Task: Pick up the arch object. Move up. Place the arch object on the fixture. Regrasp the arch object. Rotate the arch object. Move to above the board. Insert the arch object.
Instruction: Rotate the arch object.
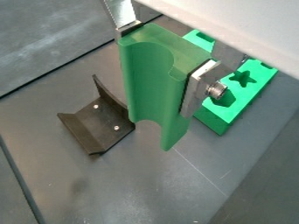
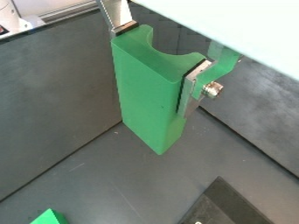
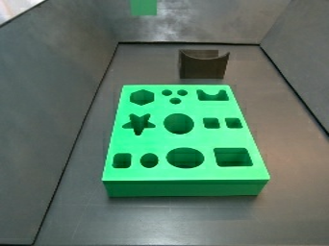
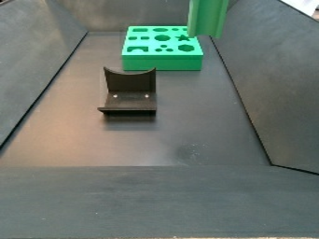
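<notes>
**Gripper holds the arch object up off the floor**

Gripper (image 1: 162, 54) fingers are clamped on the arch object (image 1: 156, 87) in a wrist view: one silver plate (image 1: 121, 15) lies against one side of the green block, the second plate (image 1: 198, 83) with its bolt presses the opposite side. The arch-shaped notch faces the camera as a rounded groove running down the block. Below and beside it the fixture (image 1: 96, 122) stands on the dark floor, its curved dip empty, apart from the block. Behind the block a corner of the board (image 1: 239, 92) shows, with the star hole visible.

From a wrist view on the opposite side, the gripper (image 2: 158, 52) again pinches the arch object (image 2: 149, 92), whose flat face is turned this way. The block hangs above bare dark floor, touching nothing beneath. A dark edge of the fixture (image 2: 233, 206) peeks in at the frame's corner.

Looking at a side view, the board (image 3: 180, 139) lies flat mid-floor with all its holes open. The fixture (image 3: 202, 62) stands behind it, well apart. A small green patch (image 3: 144, 7) shows at the upper edge; I cannot tell what it is.

Over in a side view, the fixture (image 4: 127, 91) sits nearer the camera, the board (image 4: 162, 47) beyond it, and the arch object (image 4: 207, 16) hangs high above the bare floor, partly cut off by the frame.
</notes>
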You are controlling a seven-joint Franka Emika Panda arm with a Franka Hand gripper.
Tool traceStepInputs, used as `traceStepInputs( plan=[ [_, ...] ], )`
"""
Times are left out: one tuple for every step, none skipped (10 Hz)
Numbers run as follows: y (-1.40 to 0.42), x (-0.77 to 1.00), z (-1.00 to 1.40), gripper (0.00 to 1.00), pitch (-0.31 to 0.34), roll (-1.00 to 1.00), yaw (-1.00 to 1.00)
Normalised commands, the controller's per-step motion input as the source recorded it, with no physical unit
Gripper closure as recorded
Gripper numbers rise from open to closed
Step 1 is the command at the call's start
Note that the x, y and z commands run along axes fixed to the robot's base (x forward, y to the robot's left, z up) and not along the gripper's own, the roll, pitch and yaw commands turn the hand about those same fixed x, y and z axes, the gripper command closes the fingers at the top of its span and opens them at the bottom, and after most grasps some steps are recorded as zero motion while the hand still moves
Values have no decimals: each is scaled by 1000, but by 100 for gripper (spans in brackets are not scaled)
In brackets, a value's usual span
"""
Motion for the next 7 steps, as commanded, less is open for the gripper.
traceStepInputs(
  plan=[
    [3,13,-1000,100,41,-320,-123],
    [6,16,-1000,100,18,-297,-102],
    [11,10,-1000,100,-28,-235,-75],
    [12,7,-1000,100,-47,-215,-65],
    [20,6,-1000,100,-65,-176,-56],
    [24,9,-1000,100,-65,-163,-54],
    [29,10,-1000,100,-57,-137,-53]
  ],
)
